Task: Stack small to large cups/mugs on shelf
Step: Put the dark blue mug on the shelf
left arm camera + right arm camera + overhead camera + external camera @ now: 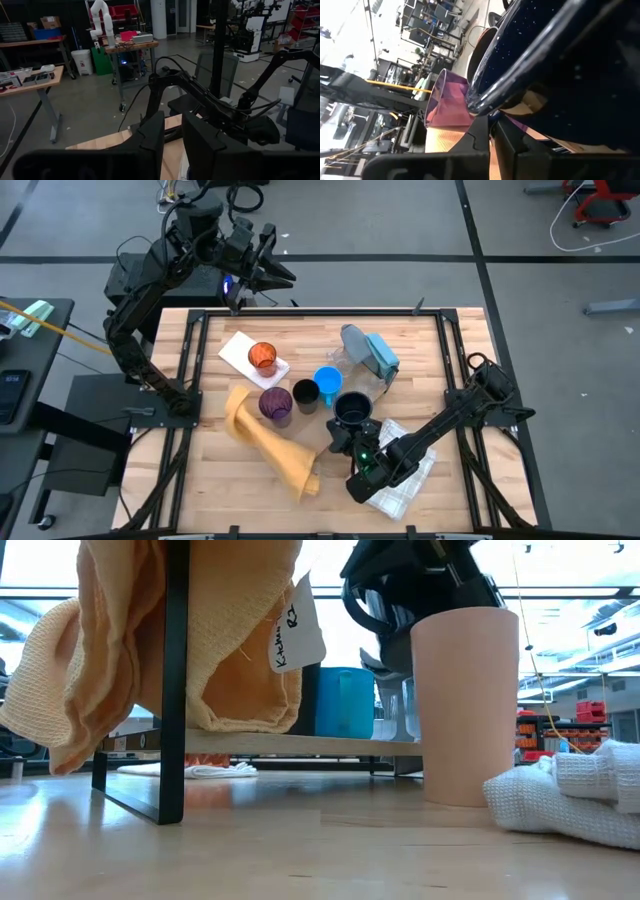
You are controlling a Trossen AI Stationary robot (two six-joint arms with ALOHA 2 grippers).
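Observation:
My right gripper (352, 430) is shut on the dark navy mug (352, 408) near the middle of the table. Beside the mug stand a bright blue mug (328, 384), a black cup (305, 395) and a purple cup (276, 404). An orange cup (262, 357) sits on a white cloth farther left. Clear cups (345, 363) stand by a blue-grey folded cloth (375, 352). My left gripper (280, 272) is held high beyond the table's far edge. It is open, with nothing between its fingers (150, 140). My right gripper pinches the navy mug's rim (474, 106) on its near side, at the fingertips (479, 131). The fingers come slanting from the table's near right. The mug's mouth faces up, and in the low view the mug (385, 600) hangs higher than the blue mug's top.
A tan towel (268, 438) lies at the near left of the cups; in the low view it hangs by a black post (176, 680). A white cloth (408, 472) lies under my right arm. A pale pink cup (465, 705) stands close to the low camera.

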